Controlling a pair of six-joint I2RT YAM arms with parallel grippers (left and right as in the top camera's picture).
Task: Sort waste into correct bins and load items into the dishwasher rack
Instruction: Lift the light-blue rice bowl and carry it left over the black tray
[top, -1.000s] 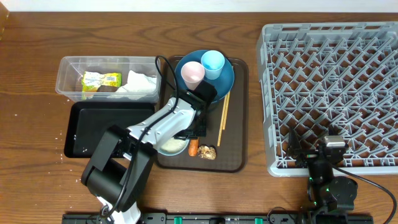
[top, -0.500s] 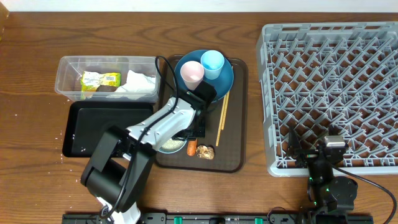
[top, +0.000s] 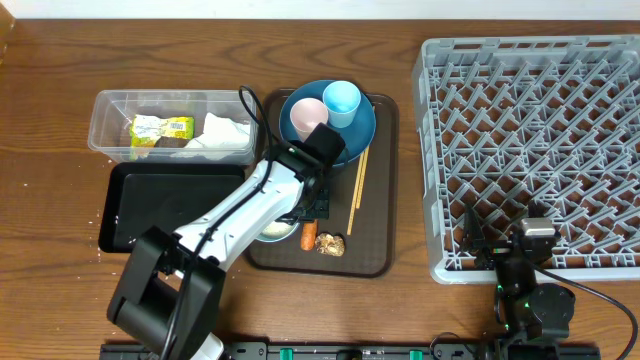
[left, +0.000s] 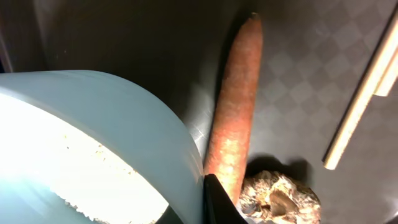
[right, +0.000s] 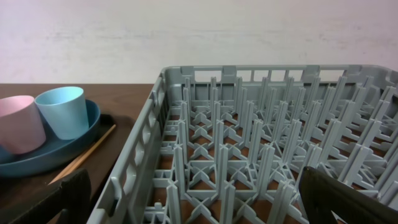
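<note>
Light blue bowl (top: 272, 232) with rice (left: 74, 168) inside sits in the lower left part of the dark brown tray (top: 380, 200), at the lower middle of the overhead frame. Left gripper (top: 300, 218) is clenched on its rim, one dark finger against the light blue outer wall. Carrot stick (left: 236, 106) lies just beside the bowl, and the brown lump (left: 280, 196) is near its lower end. Right gripper (right: 199, 186) is spread wide by the rack (right: 249, 74), holding nothing.
</note>
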